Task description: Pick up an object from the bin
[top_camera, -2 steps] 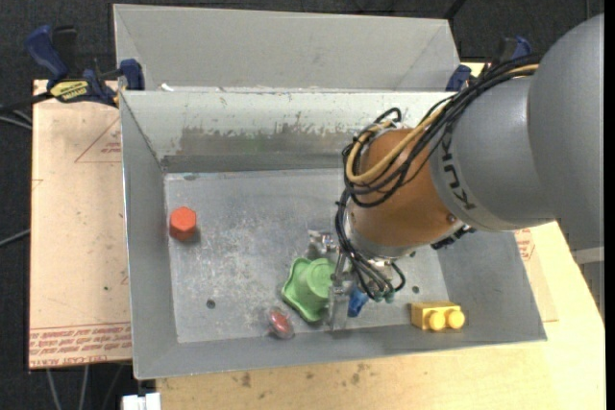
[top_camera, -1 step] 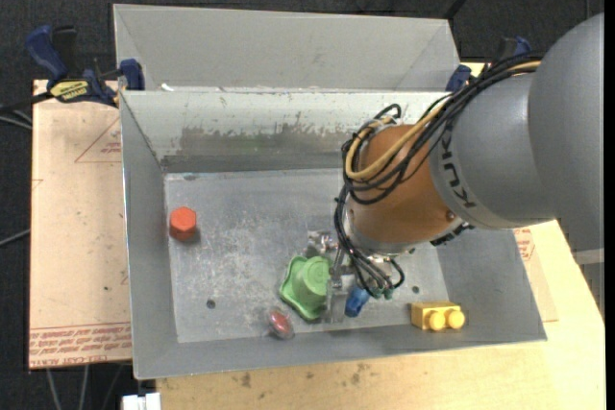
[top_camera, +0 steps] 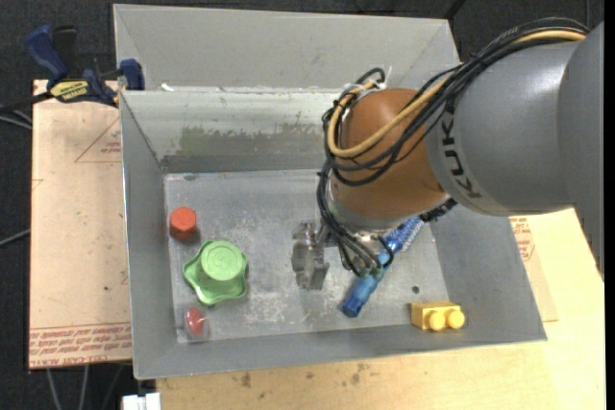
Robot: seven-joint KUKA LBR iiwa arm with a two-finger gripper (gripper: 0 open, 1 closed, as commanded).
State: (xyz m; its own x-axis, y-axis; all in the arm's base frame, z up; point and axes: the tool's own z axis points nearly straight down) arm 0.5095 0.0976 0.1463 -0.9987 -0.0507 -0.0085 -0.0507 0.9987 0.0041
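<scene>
Scuffed grey metal bin [top_camera: 252,203] surrounds claw [top_camera: 309,270] beside blue cylinder [top_camera: 356,300].

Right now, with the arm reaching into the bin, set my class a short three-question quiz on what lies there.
1. True or false: the yellow brick lies by the near right corner of the bin.
2. Fill the gap: the green round lid lies between the orange cylinder and a small red thing, along the bin's ____ side.
3. Which thing lies nearest the gripper? A: orange cylinder. B: blue pen-like thing. C: yellow brick.

Key: 1 true; 2 left; 3 B.
</scene>
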